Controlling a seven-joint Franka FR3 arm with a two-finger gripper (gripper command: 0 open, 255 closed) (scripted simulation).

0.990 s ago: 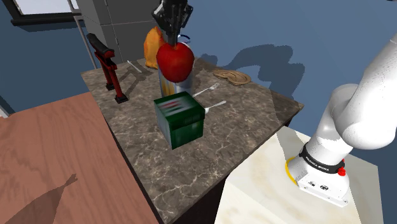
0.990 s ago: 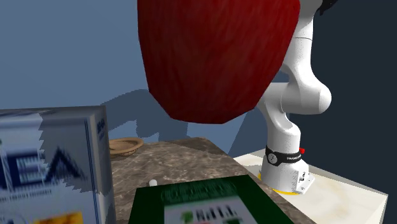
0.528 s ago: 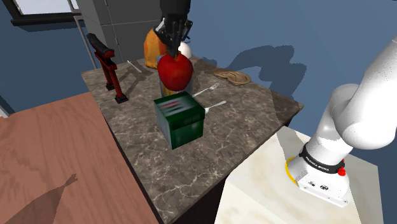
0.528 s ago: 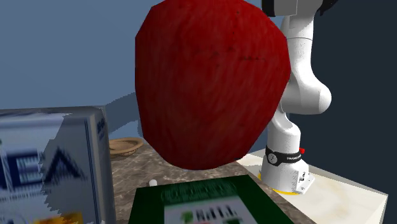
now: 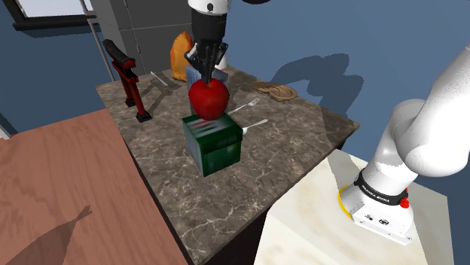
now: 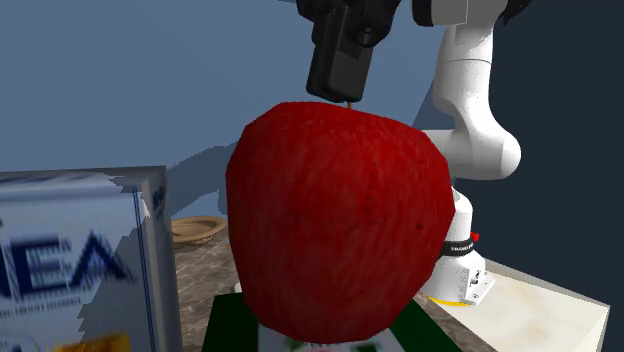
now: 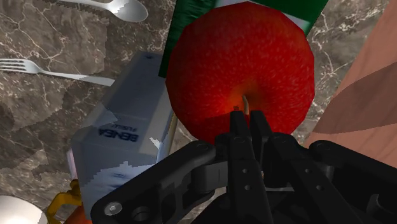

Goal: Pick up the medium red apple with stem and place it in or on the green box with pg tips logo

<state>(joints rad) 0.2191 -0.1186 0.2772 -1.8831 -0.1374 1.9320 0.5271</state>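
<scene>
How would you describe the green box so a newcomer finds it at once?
Start at the dark marbled counter beside the robot's stand. Near its middle, right beneath the red apple hanging from the pincer, stands the green box. It is the only dark green block there, pale label on top, squatter than the blue-grey carton beside it.

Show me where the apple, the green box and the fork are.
apple [image 5: 209, 98], shoulder view, middle of its red skin.
green box [image 5: 222, 149], shoulder view, a dark side face.
fork [image 7: 63, 72], wrist view, on its handle.
</scene>
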